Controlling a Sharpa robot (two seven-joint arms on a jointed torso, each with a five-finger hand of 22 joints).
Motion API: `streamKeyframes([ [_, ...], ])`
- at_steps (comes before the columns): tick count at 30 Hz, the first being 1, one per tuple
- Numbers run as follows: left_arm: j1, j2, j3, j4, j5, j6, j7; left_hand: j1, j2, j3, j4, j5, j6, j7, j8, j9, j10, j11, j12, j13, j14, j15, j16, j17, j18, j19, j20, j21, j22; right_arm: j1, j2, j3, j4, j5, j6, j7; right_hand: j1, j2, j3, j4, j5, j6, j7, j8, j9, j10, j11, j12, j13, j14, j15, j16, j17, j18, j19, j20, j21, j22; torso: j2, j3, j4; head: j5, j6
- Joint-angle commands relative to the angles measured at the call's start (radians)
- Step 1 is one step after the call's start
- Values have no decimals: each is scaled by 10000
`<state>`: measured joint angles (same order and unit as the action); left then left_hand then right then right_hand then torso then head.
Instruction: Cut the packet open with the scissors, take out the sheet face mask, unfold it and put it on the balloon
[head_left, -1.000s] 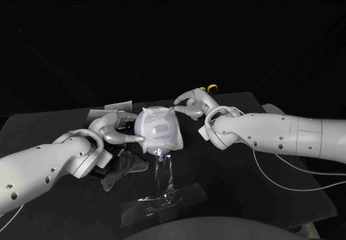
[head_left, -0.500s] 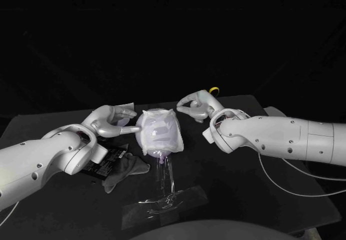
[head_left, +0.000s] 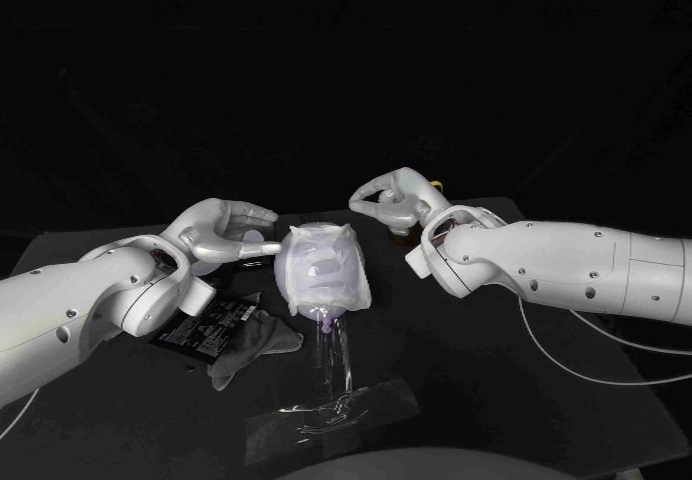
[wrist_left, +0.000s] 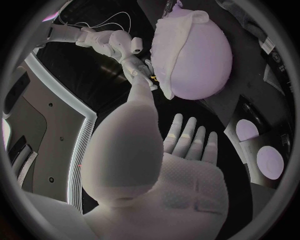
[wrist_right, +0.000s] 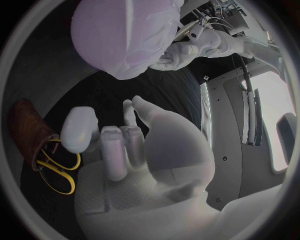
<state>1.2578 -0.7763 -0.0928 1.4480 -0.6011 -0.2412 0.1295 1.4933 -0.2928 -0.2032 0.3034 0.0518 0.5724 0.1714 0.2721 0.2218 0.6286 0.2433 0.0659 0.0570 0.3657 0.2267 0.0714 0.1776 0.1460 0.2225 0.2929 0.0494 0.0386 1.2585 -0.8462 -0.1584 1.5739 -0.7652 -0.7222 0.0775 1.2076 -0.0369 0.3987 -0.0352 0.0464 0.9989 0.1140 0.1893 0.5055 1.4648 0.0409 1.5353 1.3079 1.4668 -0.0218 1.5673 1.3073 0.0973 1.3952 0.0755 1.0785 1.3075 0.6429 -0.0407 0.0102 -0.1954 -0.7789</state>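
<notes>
— Where's the mask?
— On my feed the mask (head_left: 320, 262) is draped over the balloon (wrist_left: 201, 65), which stands on its clear stand (head_left: 340, 398) mid-table (head_left: 555, 385).
— And the hands?
— My left hand (head_left: 224, 230) is just beside the balloon on the side of the table's left edge, fingers spread, holding nothing. My right hand (head_left: 389, 200) is near the balloon's far right side, fingers curled in on nothing.
— Packet? Scissors?
— The packet (head_left: 205, 325) lies flat toward the left edge. The scissors (wrist_right: 55, 172) are by the far edge, behind my right hand.
</notes>
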Motion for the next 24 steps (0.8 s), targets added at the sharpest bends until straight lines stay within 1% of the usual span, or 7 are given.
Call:
streamKeyframes([
  [1,56,179,21,-49,-47,-17,-293,-274,-76,-134,-1,61,-313,1013,-167,-112,-160,-9,-58,-25,-75,70,-82,-42,-197,34,-10,37,5,79,115,5,-35,-452,879,-404,-129,-35,-76,86,17,81,18,-70,-27,929,-60,34,2424,1040,-71,35,2635,-81,68,16,37,1254,6,2,10,54,34],
  [2,66,251,22,-74,-221,-83,-431,-502,-132,-210,5,50,-645,1024,-336,-226,-265,13,-87,-34,-173,84,-111,-90,-210,8,-10,29,-1,108,165,6,-60,-590,1014,-543,-145,-58,-96,97,16,86,17,-78,-31,934,-61,46,2431,1040,-71,35,2635,-84,75,14,53,1260,7,5,13,68,44],
  [4,79,375,21,-113,-512,-243,-667,-818,-154,-262,14,47,-988,1042,-517,-335,-414,53,-127,-46,-240,107,-142,-123,-234,-23,-11,19,-8,151,256,6,-95,-854,1254,-831,-149,-119,-131,95,17,100,10,-92,-40,956,-65,99,2465,1040,-74,35,2635,-99,107,11,135,1285,6,5,12,84,60],
  [5,82,418,21,-130,-598,-297,-740,-818,-154,-262,14,47,-988,1042,-517,-335,-414,53,-127,-46,-240,107,-142,-123,-234,-23,-11,19,-8,162,287,6,-105,-947,1330,-929,-165,-150,-155,104,17,107,12,-100,-45,966,-65,122,2480,1040,-75,35,2635,-104,117,9,160,1294,6,5,7,93,67],
  [8,89,613,15,-224,-916,-572,-1043,-1005,-183,-251,2,36,-1520,1087,-782,-521,-812,88,-186,-81,-482,129,-206,-235,-260,-99,-14,-5,-23,201,415,6,-143,-1361,1590,-1334,-248,-267,-263,163,17,110,23,-148,-73,1027,-58,272,2576,1040,-72,35,2635,-129,172,6,298,1338,11,5,-6,126,83],
  [14,86,870,-25,-356,-1377,-735,-1447,-1075,-199,-273,-1,26,-1771,1149,-908,-605,-1115,131,-217,-105,-602,155,-242,-291,-281,-141,-13,-19,-31,302,596,7,-194,-1966,1969,-1947,-380,-425,-447,290,16,150,30,-213,-117,1060,-47,355,2629,1040,-63,35,2635,-165,254,7,499,1405,16,3,-7,152,102],
  [24,49,1080,-90,-372,-1950,-302,-1817,-999,-207,-272,-7,17,-1971,1165,-1011,-660,-1665,113,-251,-139,-941,143,-350,-431,-313,-243,-32,-54,-50,457,750,7,-277,-2544,2452,-2559,-508,-599,-685,462,16,233,23,-270,-158,1060,-47,355,2629,1040,-58,35,2635,-215,367,10,795,1504,22,-14,-13,178,93],
])
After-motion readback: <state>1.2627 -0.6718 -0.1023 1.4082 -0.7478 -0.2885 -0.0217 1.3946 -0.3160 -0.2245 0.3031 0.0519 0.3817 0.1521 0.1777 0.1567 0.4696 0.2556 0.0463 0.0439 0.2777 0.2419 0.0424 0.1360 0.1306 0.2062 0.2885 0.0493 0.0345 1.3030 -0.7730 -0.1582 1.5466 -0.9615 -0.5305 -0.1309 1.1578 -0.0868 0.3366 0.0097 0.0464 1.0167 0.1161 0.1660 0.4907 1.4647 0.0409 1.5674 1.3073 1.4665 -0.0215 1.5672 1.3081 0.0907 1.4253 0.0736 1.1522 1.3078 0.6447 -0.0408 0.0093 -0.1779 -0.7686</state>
